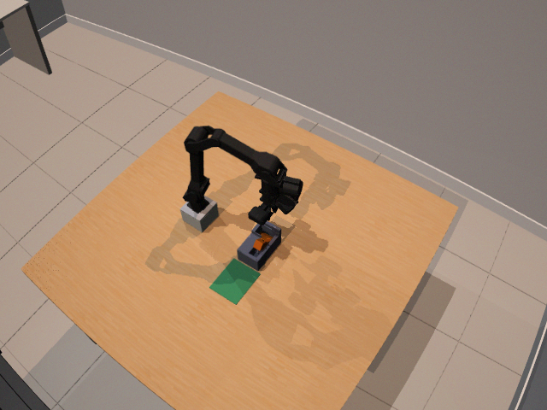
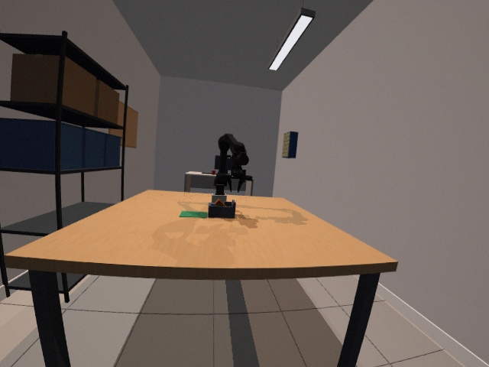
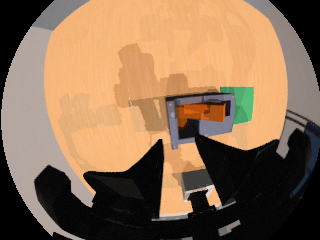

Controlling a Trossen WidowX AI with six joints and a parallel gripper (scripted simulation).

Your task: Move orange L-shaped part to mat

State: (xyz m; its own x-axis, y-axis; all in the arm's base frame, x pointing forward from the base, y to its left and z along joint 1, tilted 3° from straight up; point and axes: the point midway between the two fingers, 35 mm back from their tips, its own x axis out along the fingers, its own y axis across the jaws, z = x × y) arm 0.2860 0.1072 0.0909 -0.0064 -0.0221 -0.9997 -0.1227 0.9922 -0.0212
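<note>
The orange part (image 1: 258,243) (image 2: 219,202) (image 3: 217,112) lies tilted in the grey tray (image 1: 247,258) (image 2: 221,211) (image 3: 172,135). Its straight end, toward the mat, is raised and shows above the rim in the exterior view; its L-shaped end is lower in the pocket. My gripper (image 2: 234,191) (image 3: 179,140) is partly open and empty. It hangs above the tray, nearer the end away from the mat, and touches neither tray nor part. The green mat (image 1: 233,282) (image 2: 192,214) (image 3: 244,102) lies flat beside the tray with nothing on it.
The arm's grey base block (image 1: 199,214) (image 3: 196,181) stands on the wooden table (image 1: 176,344) (image 2: 197,248), behind the tray as seen in the exterior view. The tray has a raised wall at its end away from the mat. Arm shadows cross the table.
</note>
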